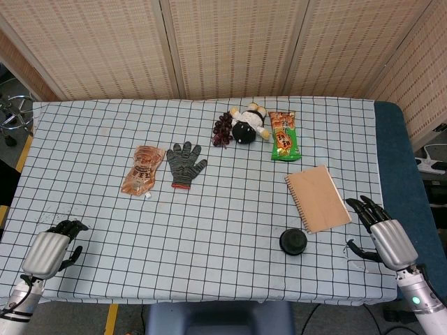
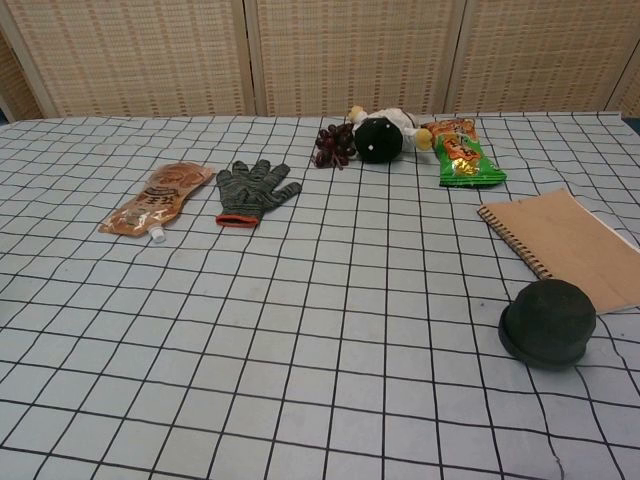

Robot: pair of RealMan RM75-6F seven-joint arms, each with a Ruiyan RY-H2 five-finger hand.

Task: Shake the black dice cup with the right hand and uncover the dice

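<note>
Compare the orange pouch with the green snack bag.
The orange pouch lies at the table's left beside the grey glove; the green snack bag lies at the right, near the plush toy. The pouch has a small white spout; the bag shows none. Both lie flat on the checked cloth.

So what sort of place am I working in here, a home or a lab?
Most likely a lab or staged test area, not a home: a table under a checked cloth, woven folding screens closing off the back, and unrelated props laid out, such as the grey glove, notebook and black dice cup.
</note>
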